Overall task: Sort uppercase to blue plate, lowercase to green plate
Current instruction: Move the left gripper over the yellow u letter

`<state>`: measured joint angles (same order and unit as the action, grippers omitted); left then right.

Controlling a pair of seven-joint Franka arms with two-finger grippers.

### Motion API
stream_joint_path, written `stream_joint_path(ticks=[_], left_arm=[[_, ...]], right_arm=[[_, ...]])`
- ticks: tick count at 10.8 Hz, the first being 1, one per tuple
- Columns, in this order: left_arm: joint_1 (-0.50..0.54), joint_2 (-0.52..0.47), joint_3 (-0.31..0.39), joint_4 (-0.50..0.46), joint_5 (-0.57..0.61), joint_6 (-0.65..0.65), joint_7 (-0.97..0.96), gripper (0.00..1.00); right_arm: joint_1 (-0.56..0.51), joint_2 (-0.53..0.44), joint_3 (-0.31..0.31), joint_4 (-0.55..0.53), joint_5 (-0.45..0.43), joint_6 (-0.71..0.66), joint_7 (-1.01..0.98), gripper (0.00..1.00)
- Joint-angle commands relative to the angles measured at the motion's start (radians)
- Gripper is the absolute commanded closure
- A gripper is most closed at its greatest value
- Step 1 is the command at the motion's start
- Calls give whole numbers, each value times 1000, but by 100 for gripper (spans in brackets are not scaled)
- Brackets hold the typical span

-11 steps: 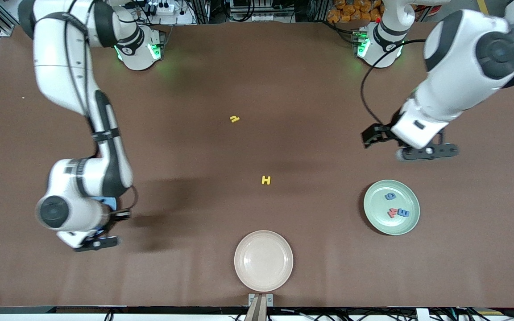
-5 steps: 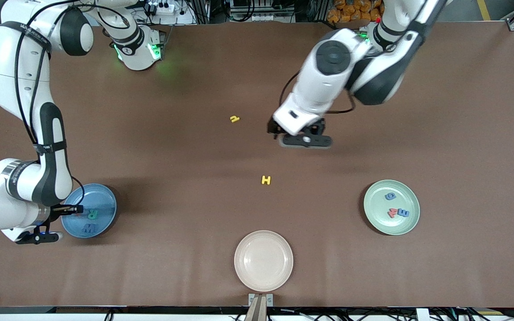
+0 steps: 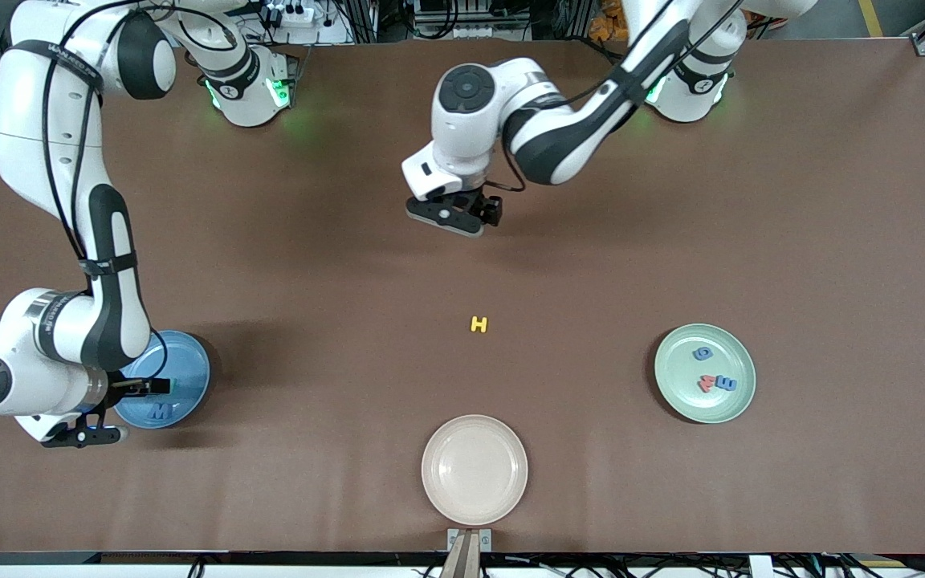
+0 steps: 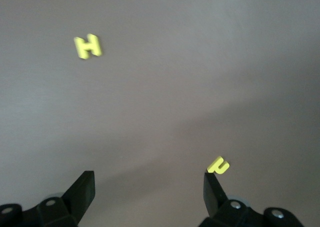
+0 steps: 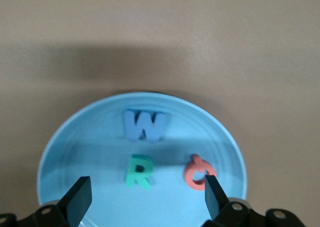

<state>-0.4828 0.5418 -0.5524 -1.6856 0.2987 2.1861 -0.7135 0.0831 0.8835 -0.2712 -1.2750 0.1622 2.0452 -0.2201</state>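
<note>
Brown matting covers the table (image 3: 832, 201) from end to end, with both arm bases mounted along its farther edge. At the right arm's end, the right gripper (image 5: 145, 199) hangs over the blue plate (image 5: 65, 152), fingers (image 5: 80, 197) spread wide and holding nothing. On that plate lie three uppercase letters: the blue W (image 5: 144, 126), the teal-green R (image 5: 138, 171) and the red Q (image 5: 199, 171), the Q lying close by one fingertip. In the front view the right arm's wrist covers part of the blue plate (image 3: 185, 369), leaving the W (image 3: 159, 412) exposed. The left gripper (image 4: 150, 192) is positioned over bare matting near the table's middle, fingers (image 4: 82, 189) likewise wide apart and empty. The curvy yellow h (image 4: 218, 165) lies on the matting well below one fingertip; they do not touch. The blocky yellow H (image 3: 478, 324) lies flat on the matting, nearer to the front camera than the left gripper (image 3: 453, 217). Toward the left arm's end sits the green plate (image 3: 675, 393), containing the blue g (image 3: 702, 353), the red w (image 3: 706, 384) and the blue E (image 3: 726, 384), the last two side by side. The beige plate (image 3: 474, 470) rests near the table's front edge, nearer to the camera than the H.
</note>
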Motion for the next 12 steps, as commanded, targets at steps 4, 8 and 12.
stream_joint_path(ticks=[4,8,12], left_arm=[[-125,162,-1,23,200,104,103,8],[-129,220,-1,26,200,184,293,17],[-143,256,0,27,200,236,390,22]], right_arm=[[93,-8,9,5,10,20,44,0],[136,-9,9,12,33,59,41,0],[159,-26,7,6,31,56,31,0]])
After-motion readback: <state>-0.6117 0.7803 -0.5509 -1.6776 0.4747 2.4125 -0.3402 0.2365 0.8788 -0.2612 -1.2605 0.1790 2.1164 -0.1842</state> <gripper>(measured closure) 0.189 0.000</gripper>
